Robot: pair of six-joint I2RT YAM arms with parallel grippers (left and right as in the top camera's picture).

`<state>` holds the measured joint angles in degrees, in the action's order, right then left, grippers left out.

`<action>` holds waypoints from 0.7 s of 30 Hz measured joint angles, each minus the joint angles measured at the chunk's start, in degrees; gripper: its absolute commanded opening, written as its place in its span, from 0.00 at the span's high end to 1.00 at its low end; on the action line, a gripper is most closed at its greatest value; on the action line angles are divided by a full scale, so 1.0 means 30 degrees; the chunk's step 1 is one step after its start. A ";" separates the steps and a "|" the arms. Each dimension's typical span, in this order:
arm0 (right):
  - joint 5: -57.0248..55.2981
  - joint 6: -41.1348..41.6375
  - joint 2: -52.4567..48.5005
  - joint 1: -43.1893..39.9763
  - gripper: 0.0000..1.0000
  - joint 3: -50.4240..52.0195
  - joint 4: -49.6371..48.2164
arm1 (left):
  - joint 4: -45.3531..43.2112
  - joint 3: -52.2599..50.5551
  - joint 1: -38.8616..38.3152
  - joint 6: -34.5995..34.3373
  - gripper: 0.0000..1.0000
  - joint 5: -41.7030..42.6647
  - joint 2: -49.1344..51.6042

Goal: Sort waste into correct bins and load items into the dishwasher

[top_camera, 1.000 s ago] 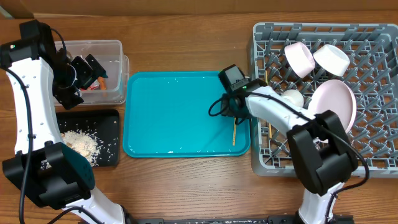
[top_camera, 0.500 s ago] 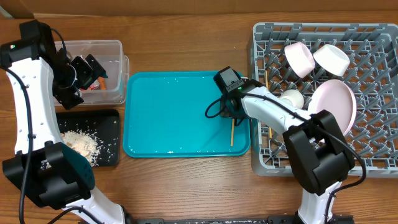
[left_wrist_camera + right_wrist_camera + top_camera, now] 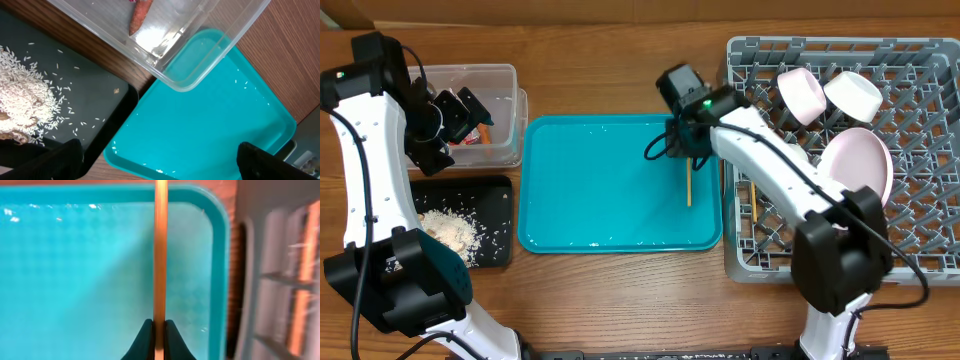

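The table (image 3: 620, 290) is brown wood and fills the overhead frame. At the right edge sits the grey dish rack (image 3: 920, 250), the biggest thing on it. The teal tray (image 3: 600, 200) lies in the middle, just left of the rack.

At the upper left is the clear tub (image 3: 500, 80), and just below it, at the lower left, the black tray (image 3: 498, 195).

In the rack, the pink plate (image 3: 860, 165) stands on edge right of centre. The pale pink bowl and the white bowl (image 3: 802, 92) (image 3: 855, 95) lean side by side in the upper part above it.

My left pincer (image 3: 463, 112) hangs over the clear tub with its jaws spread wide and nothing between them. My right pincer (image 3: 687, 158) is at the tray's upper right and is closed tight on one wooden chopstick (image 3: 160, 255). The stick runs straight down the frame from my fingertips, over the tray's right side and close to the rack. I cannot tell whether its far end touches the tray.

A heap of beige scraps (image 3: 20, 100) lies in the black tray, with grains scattered around it. The red wrapper (image 3: 466, 139) and the carrot piece (image 3: 140, 17) lie in the clear tub.
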<state>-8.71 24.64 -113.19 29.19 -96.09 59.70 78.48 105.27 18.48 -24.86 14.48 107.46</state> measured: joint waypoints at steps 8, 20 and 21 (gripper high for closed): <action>-0.1246 -0.1690 0.1574 -0.3373 0.96 -0.0364 0.1122 | 0.0015 0.0000 0.0000 0.0000 0.00 0.0000 0.0000; -0.0867 -0.3905 0.1574 -0.6200 0.96 0.0160 0.0525 | 0.0000 0.0000 0.0000 0.0000 0.00 0.0007 0.0000; -0.0648 -0.4175 0.1574 -0.6193 0.96 0.0335 0.0459 | 0.0007 0.0000 0.0000 0.0000 0.00 0.0000 0.0000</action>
<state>-10.66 12.12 -108.47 10.61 -95.09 61.08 78.50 105.27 18.48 -24.86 14.48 107.46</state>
